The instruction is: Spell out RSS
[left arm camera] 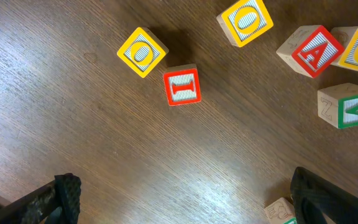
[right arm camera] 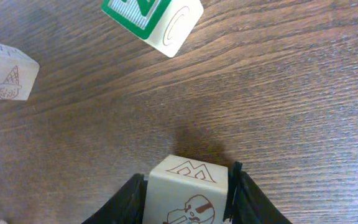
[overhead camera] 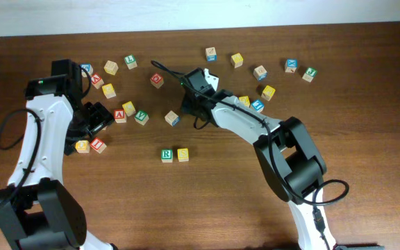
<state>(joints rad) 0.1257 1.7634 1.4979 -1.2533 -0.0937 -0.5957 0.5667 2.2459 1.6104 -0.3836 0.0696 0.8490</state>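
The green R cube (overhead camera: 167,155) sits about mid-surface (overhead camera: 367,208), a yellow cube (overhead camera: 182,154) just beside it on its right. Toward the far edge, the right end effector (right arm camera: 187,194) pinches a wooden cube (right arm camera: 188,177), its coloured face hidden. The left end effector (left arm camera: 191,202) hangs spread wide near the left edge, by a red I cube (left arm camera: 182,86)

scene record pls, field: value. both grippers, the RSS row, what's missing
row: R cube with a yellow cube beside it on image-right, letter unreadable
row count: two of three
right gripper: shut on held cube, coloured face not in view
left gripper: open, empty, red I cube ahead of its fingers
missing: third cube not yet in the row
table: other cubes scattered across the far half
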